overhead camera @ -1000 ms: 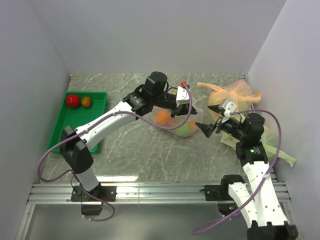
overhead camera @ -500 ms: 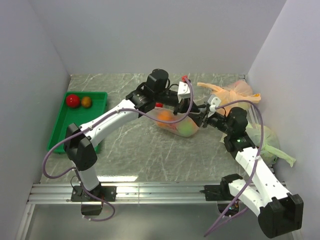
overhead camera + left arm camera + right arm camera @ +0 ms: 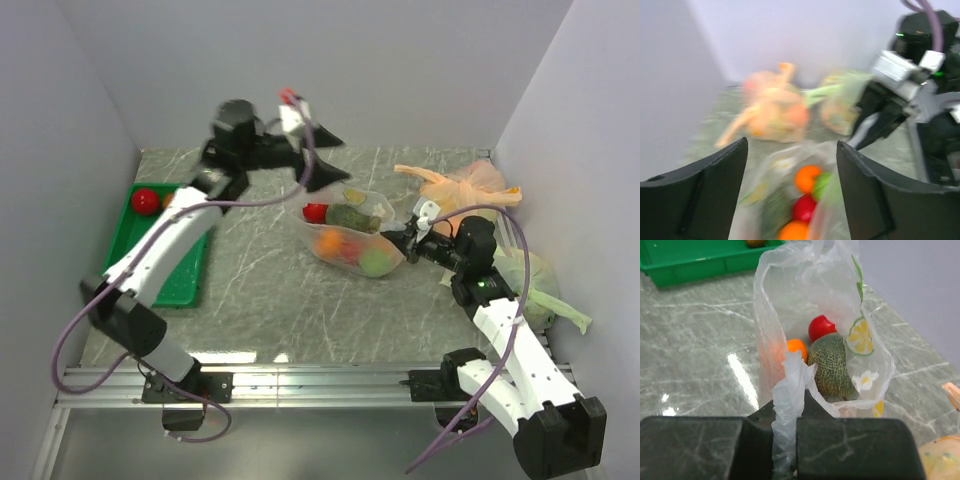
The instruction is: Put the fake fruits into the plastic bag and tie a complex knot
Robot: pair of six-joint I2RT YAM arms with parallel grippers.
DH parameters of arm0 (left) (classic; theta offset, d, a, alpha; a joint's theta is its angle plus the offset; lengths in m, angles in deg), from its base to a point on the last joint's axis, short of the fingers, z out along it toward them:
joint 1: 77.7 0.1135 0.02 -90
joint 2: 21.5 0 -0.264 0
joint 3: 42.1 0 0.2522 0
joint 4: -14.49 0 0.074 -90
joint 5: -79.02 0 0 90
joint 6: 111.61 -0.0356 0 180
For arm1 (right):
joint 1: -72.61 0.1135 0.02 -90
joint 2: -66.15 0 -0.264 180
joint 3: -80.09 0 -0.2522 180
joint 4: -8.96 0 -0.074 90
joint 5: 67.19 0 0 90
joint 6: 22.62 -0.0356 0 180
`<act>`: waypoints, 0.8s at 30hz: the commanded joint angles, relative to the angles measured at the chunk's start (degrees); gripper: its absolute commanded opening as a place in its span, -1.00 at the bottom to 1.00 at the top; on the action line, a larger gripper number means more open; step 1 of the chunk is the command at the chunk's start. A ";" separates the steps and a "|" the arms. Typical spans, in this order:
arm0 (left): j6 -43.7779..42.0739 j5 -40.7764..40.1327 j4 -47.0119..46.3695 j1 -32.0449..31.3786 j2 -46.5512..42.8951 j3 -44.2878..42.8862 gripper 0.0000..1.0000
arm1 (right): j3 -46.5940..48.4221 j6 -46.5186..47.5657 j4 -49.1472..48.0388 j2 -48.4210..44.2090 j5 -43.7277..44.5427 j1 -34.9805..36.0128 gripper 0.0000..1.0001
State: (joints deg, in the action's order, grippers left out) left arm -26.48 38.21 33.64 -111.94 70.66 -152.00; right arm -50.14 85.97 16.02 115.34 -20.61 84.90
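The clear plastic bag [image 3: 390, 215] stands open at mid table. Inside lie a red ball [image 3: 315, 212], a dull green netted melon [image 3: 352, 217], an orange ball [image 3: 329, 243] and a light green ball [image 3: 375, 262]. My right gripper [image 3: 403, 240] is shut on a twisted strip of the bag's near edge [image 3: 787, 395], right of the fruit. My left gripper [image 3: 333, 160] hangs open above the bag's far left rim, touching nothing. Its blurred wrist view looks down between its fingers [image 3: 715, 185] onto the fruit [image 3: 807, 177]. A red ball [image 3: 146, 200] and an orange one [image 3: 170, 202] sit in the green tray [image 3: 150, 255].
An orange-tinted filled bag [image 3: 460, 188] lies at the back right, and a pale green filled bag [image 3: 530, 280] sits by the right wall beside my right arm. The green tray is at the left wall. Walls close in the table on three sides.
My left gripper opened, let go of the bag and rose up and back to the left. My right gripper moved in to the bag's right edge and shut on a strip of it.
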 commanded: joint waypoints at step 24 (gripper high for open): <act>-78.54 8.73 40.93 13.41 -4.90 6.93 0.89 | 14.79 12.35 20.58 8.55 -11.60 -10.01 -1.00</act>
State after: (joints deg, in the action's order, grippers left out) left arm -92.84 45.80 70.23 -97.34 64.92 -144.19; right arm -38.25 96.94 35.27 123.51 -31.08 75.22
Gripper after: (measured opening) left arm 0.941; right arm 0.010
